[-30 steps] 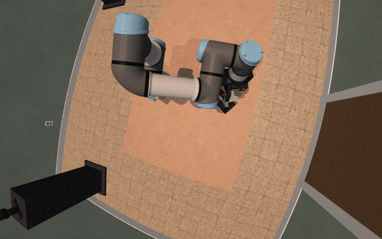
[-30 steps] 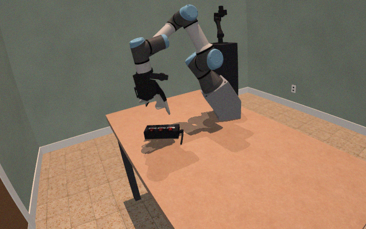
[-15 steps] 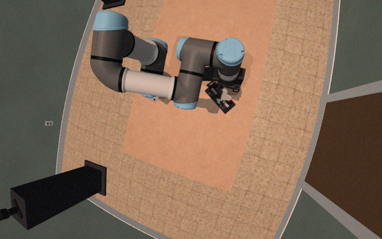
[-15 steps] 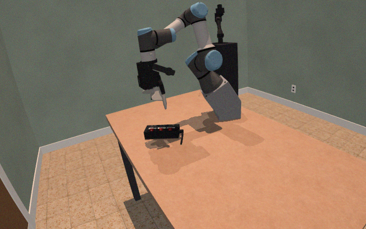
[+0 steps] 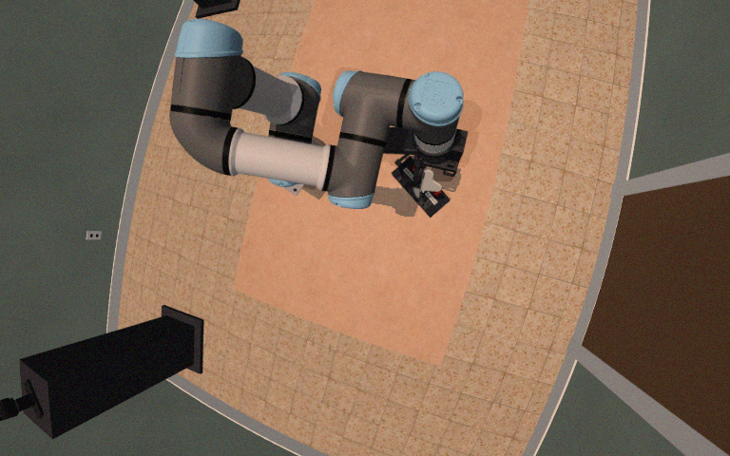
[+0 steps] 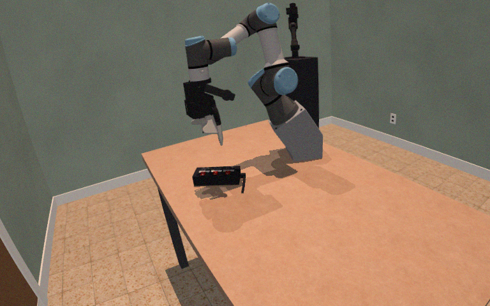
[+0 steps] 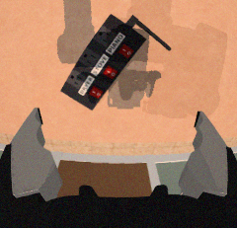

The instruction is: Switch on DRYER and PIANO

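A black power strip (image 7: pixel 105 60) lies right way up on the table, turned diagonally in the wrist view. It has three red rocker switches in a row, with white labels beside them: DRYER (image 7: pixel 97 93) at the lower left, a middle one (image 7: pixel 110 73), and PIANO (image 7: pixel 125 51) at the upper right. I cannot tell which switches are on. A short black cord stub (image 7: pixel 149 33) sticks out at the PIANO end. The strip also shows in the exterior view (image 6: pixel 216 175) and under the wrist in the top view (image 5: pixel 421 188). My gripper (image 7: pixel 118 111) (image 6: pixel 212 131) is open and empty, well above the strip.
The strip lies near the table's far-left corner, close to the edge (image 6: pixel 152 172). The arm's base (image 6: pixel 300 136) stands on the table behind it. A black camera stand (image 6: pixel 304 81) is behind the base.
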{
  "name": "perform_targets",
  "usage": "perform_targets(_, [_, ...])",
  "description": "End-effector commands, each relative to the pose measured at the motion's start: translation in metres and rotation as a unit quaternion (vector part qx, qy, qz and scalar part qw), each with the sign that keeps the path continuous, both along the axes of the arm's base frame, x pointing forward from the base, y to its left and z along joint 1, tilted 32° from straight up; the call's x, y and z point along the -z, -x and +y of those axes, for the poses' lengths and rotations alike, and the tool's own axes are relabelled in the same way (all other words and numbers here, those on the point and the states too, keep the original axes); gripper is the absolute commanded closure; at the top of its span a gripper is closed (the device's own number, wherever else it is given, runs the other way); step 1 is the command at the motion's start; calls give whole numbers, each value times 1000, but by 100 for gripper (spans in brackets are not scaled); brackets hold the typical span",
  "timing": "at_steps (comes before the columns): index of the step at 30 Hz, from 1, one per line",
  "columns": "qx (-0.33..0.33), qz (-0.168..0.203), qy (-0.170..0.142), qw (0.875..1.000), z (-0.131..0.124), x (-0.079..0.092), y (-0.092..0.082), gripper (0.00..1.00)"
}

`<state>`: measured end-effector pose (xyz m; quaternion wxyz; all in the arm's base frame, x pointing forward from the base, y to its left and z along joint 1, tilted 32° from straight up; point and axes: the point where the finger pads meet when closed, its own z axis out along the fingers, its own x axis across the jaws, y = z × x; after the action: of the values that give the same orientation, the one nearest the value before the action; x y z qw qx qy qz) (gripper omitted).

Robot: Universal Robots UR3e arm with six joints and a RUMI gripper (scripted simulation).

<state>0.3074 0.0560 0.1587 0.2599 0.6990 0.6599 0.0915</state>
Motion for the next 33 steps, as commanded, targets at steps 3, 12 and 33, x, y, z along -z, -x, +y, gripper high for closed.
perform_targets(3, [-1,-1,0,1000,0,-1,0,0])
perform_targets(12, [-13,3,7,1000,-1,0,-1,0])
perform_targets(33, [-135,38,75,987,-10,4,-6,0])
